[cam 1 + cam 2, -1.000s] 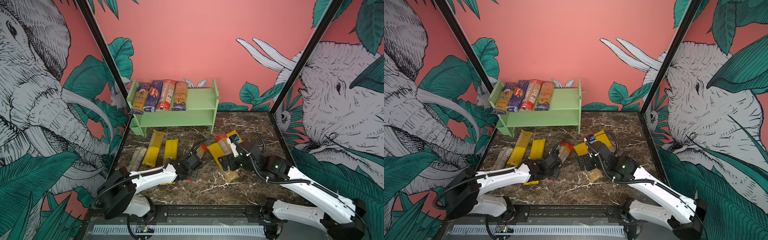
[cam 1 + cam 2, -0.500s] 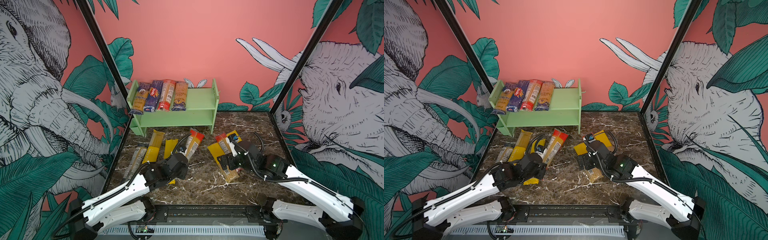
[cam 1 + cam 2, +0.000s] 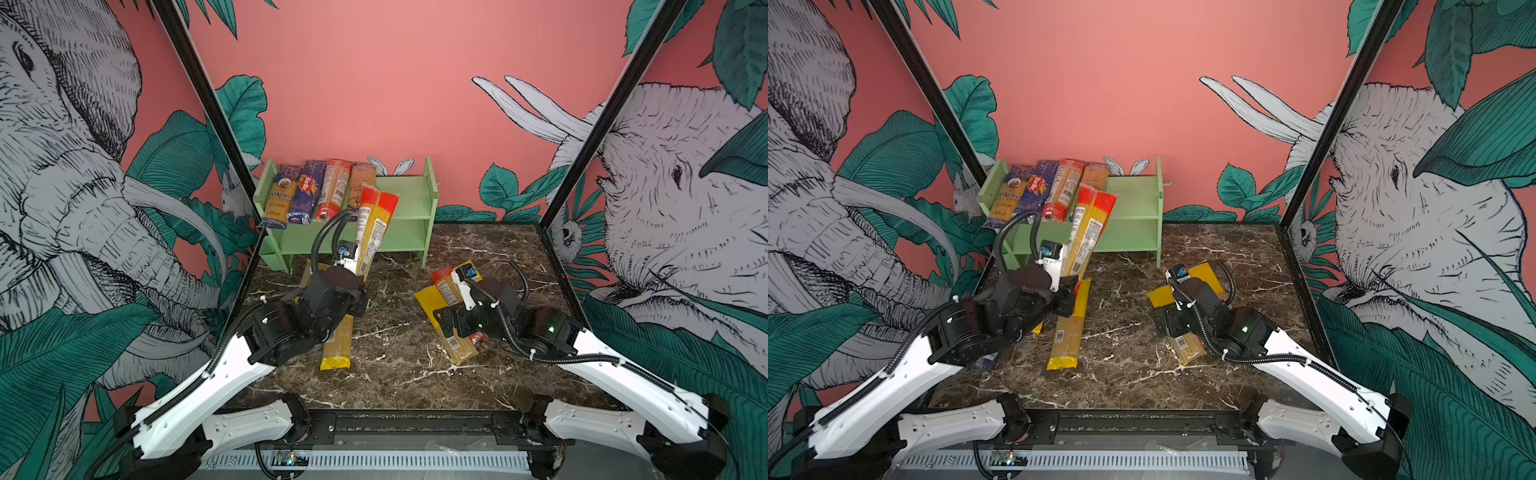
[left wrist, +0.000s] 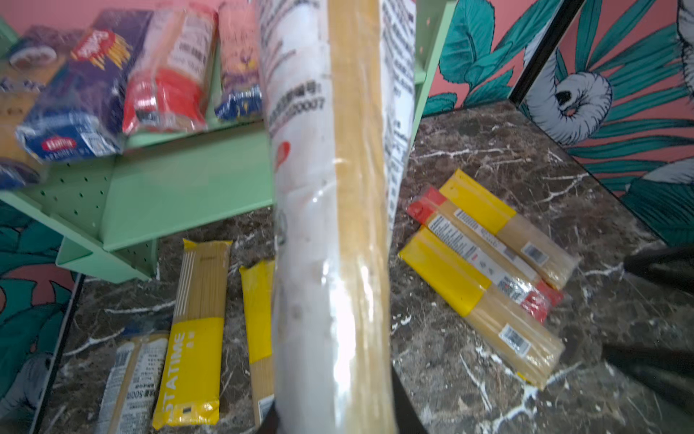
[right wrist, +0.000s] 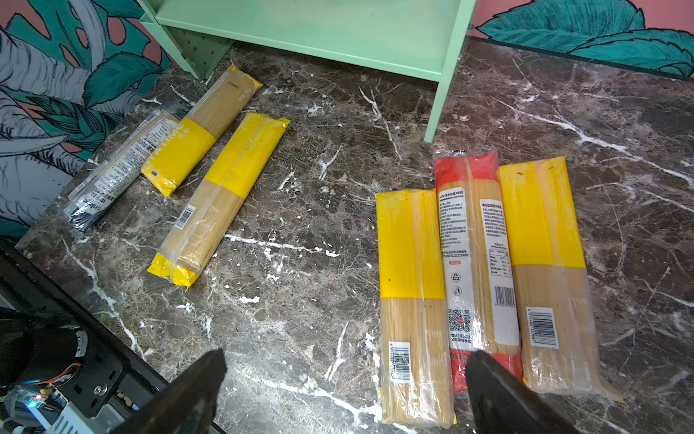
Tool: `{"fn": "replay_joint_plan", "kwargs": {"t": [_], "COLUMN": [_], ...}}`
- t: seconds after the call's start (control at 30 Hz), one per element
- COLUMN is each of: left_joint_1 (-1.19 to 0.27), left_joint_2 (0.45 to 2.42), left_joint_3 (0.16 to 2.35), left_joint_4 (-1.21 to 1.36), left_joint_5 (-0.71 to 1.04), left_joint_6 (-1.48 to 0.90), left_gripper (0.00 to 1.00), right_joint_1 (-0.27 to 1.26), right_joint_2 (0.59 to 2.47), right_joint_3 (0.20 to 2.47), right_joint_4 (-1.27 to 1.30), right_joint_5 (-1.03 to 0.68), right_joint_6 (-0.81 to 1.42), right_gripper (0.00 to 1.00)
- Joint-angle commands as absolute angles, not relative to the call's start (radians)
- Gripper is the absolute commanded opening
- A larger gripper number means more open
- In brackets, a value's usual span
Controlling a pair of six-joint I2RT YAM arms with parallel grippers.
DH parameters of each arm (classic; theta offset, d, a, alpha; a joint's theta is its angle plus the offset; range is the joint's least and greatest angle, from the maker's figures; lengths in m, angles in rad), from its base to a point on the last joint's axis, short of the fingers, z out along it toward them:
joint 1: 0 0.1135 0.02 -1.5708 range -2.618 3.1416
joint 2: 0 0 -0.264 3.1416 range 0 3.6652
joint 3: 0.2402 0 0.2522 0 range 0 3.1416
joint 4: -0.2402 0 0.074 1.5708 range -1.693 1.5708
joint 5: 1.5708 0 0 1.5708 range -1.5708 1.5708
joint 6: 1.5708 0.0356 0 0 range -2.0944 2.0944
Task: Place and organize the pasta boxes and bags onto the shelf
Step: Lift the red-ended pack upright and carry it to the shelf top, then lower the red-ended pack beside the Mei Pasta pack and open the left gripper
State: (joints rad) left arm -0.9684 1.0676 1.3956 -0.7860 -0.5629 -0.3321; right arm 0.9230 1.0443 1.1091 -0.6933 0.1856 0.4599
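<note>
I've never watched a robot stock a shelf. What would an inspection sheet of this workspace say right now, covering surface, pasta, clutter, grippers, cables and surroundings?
Surface: dark marble tabletop, bare in the middle.
Job's things: green shelf carries four packs on its top tier; lower tier bare where visible. On the table lie the left group of three packs and the right group of three packs.
Clutter: nothing seen.
Grippers: left gripper shut on a red-ended pack, held off the table and tilted toward the shelf; right gripper open over the right group.
Cables: black hose loops at the left wrist in front of the shelf; another at the right wrist.
Surroundings: pink mural walls with elephants and leaves.
</note>
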Motion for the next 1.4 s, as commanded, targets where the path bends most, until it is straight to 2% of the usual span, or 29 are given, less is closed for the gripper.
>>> {"fn": "replay_joint_plan", "kwargs": {"t": [0.0, 0.2, 0.5, 0.63, 0.9, 1.37], "left_joint_1": [-0.918, -0.775, -0.715, -0.665, -0.615, -0.58], "left_joint_2": [1.171, 1.415, 1.786, 1.892, 1.929, 1.975], "left_joint_3": [1.566, 1.803, 2.232, 2.369, 2.354, 2.319], "left_joint_4": [-0.585, -0.484, -0.497, -0.53, -0.506, -0.461], "left_joint_5": [-0.61, -0.518, -0.478, -0.463, -0.43, -0.385], "left_joint_6": [-0.249, -0.241, -0.197, -0.208, -0.265, -0.3], "left_gripper": [0.0, 0.0, 0.0, 0.0, 0.0, 0.0], "right_joint_1": [0.926, 0.923, 0.885, 0.858, 0.79, 0.763], "right_joint_2": [1.017, 0.996, 0.999, 1.009, 1.03, 1.044], "right_joint_3": [1.146, 1.157, 1.164, 1.164, 1.169, 1.171], "right_joint_4": [-0.685, -0.705, -0.72, -0.721, -0.707, -0.707], "right_joint_5": [0.213, 0.244, 0.248, 0.233, 0.176, 0.154], "right_joint_6": [0.439, 0.417, 0.394, 0.386, 0.371, 0.368], "right_gripper": [0.99, 0.99, 0.99, 0.99, 0.99, 0.99]}}
